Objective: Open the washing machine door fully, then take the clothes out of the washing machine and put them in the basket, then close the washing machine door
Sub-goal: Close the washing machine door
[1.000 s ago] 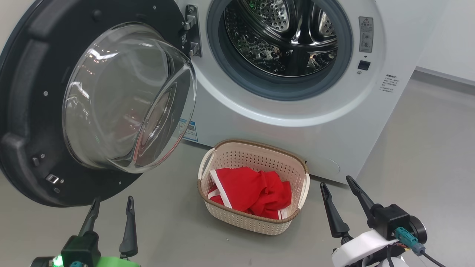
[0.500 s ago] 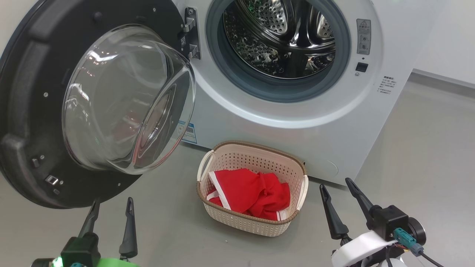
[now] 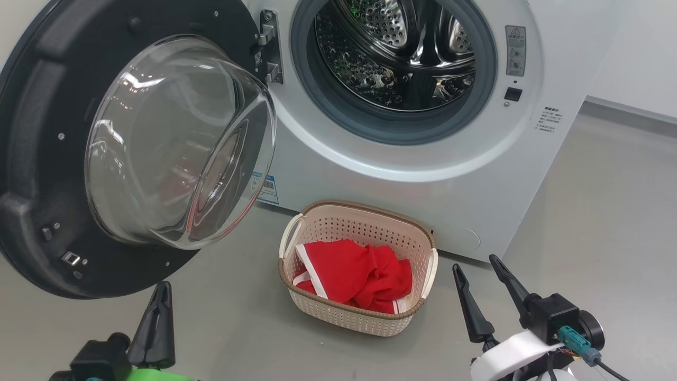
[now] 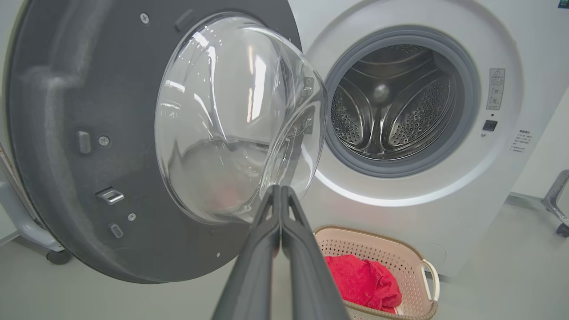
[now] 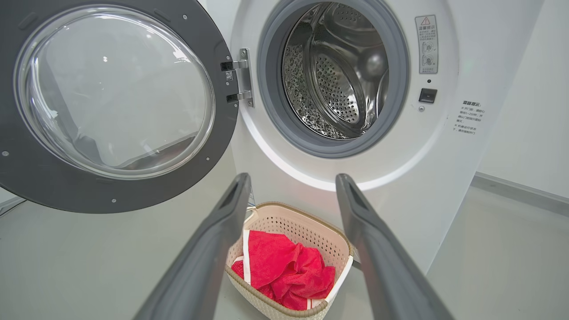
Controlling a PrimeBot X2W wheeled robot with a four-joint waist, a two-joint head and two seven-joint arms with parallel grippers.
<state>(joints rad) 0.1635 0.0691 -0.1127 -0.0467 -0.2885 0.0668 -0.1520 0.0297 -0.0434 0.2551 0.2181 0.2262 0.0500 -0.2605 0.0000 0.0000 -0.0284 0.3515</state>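
Observation:
The washing machine [image 3: 402, 174] stands ahead with its steel drum [image 3: 394, 47] bare. Its door [image 3: 47, 159] hangs wide open on the left, the glass bowl [image 3: 180, 143] bulging toward me. Red clothes [image 3: 354, 275] with white trim lie in the cream basket [image 3: 365, 209] on the floor before the machine. My left gripper [image 3: 163, 288] is shut with nothing in it, low at the left, just below the door's lower rim. My right gripper [image 3: 476, 264] stands open right of the basket. In the left wrist view the shut fingers [image 4: 280, 191] point at the glass bowl [image 4: 231, 120]. In the right wrist view the basket [image 5: 311, 220] sits between the open fingers.
Grey floor [image 3: 608, 211] spreads around the basket and to the right of the machine. A white wall [image 3: 634, 53] stands behind at the right. A pale metal leg with a castor [image 4: 26, 222] shows behind the door, and another frame leg [image 4: 555, 200] at the far right.
My left gripper has gone from open to shut, its two fingers now together. The camera has shifted slightly. The right gripper, door and basket stay as they were.

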